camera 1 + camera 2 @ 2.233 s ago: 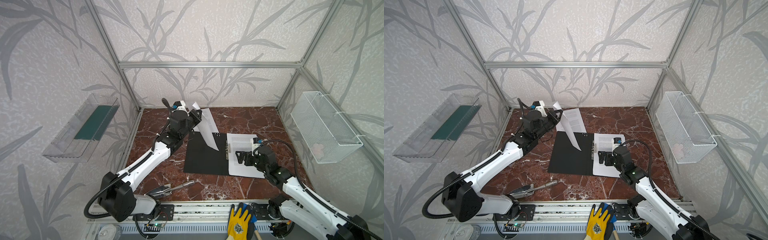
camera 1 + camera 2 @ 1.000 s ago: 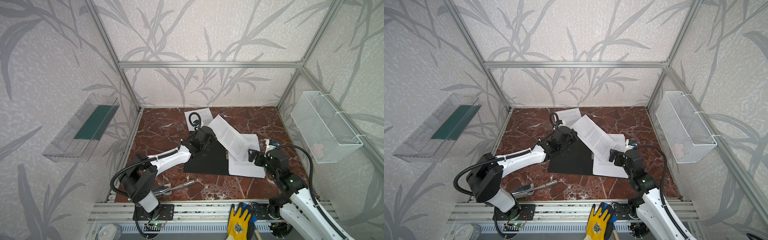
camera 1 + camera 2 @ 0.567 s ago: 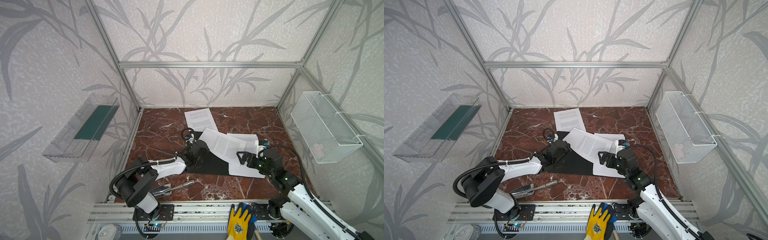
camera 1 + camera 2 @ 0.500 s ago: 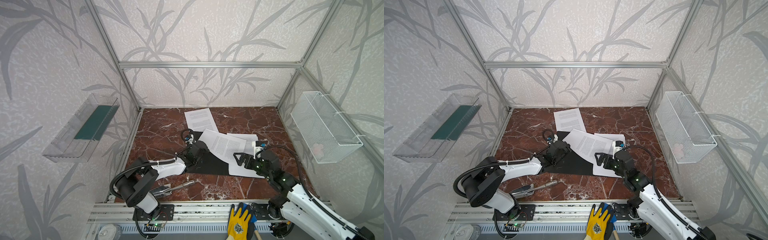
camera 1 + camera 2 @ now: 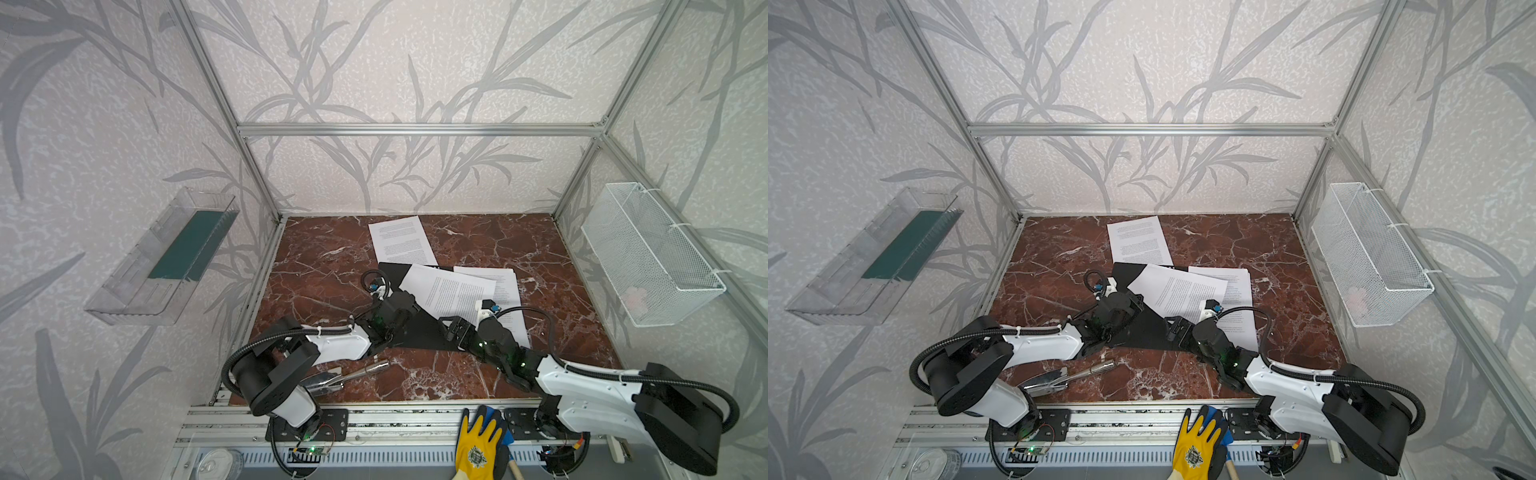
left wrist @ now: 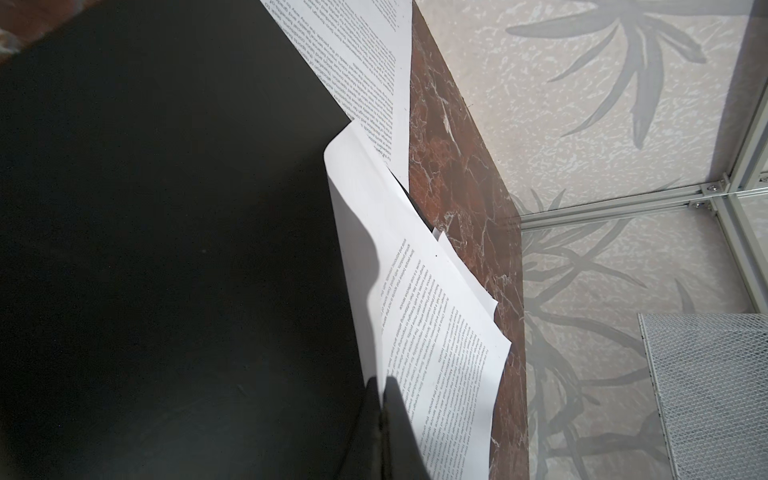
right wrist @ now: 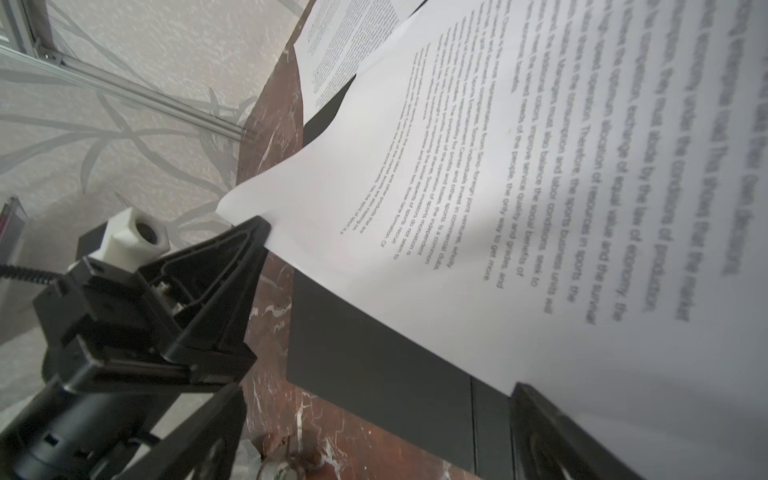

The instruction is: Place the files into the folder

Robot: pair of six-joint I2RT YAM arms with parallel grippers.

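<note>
Files [image 5: 507,286] lay mostly as a stack [image 5: 1239,291] on the right half of the open folder [image 5: 419,332] in both top views. One loose page [image 5: 401,243] was on the table [image 5: 324,266] behind the folder, and one sheet [image 5: 449,293] slanted across its black inside. The left gripper [image 5: 407,300], over the folder's left half, was pinched shut on that sheet's left corner. The right gripper [image 5: 455,328], at the folder's near edge, stood with jaws apart by the sheet's near right corner, so the sheet's long axis seemed to run from one gripper to the other, crosswise to the stack. In the left wrist view the fingers [image 6: 401,440] met on the sheet's edge, the paper curling up off the folder. In the right wrist view the sheet's corner lay just beside one finger [image 7: 548,436] of the right gripper; whether they touched I could not tell. The folder's right half, clip and outside were covered, and the number of stacked pages could not be made out.
</note>
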